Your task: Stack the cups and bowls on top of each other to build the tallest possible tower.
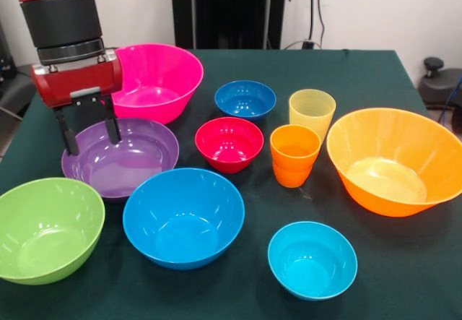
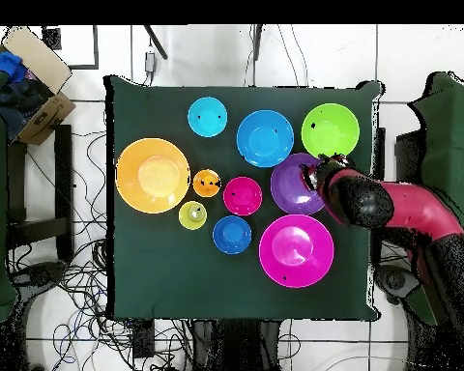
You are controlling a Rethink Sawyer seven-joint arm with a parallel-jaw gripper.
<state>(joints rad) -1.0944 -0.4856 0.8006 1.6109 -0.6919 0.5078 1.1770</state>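
My gripper point(image 1: 92, 144) is open and hangs over the far left rim of the purple bowl point(image 1: 126, 157), one finger outside the rim and one inside. In the overhead view the gripper point(image 2: 323, 174) is at the purple bowl's point(image 2: 294, 185) right edge. Every bowl stands alone on the table: pink point(image 1: 155, 81), lime green point(image 1: 43, 226), sky blue point(image 1: 182, 215), cyan point(image 1: 312, 258), red point(image 1: 229, 143), dark blue point(image 1: 245, 98), large orange point(image 1: 393, 161). The pale yellow cup point(image 1: 312, 110) and the orange cup point(image 1: 294, 154) stand upright side by side. Nothing is stacked.
The dark green table point(image 1: 375, 74) carries everything. The pink bowl point(image 2: 296, 250) lies close beside my arm point(image 2: 391, 205), and the green bowl point(image 2: 330, 129) on the other side of it. A cardboard box point(image 2: 28, 77) sits off the table.
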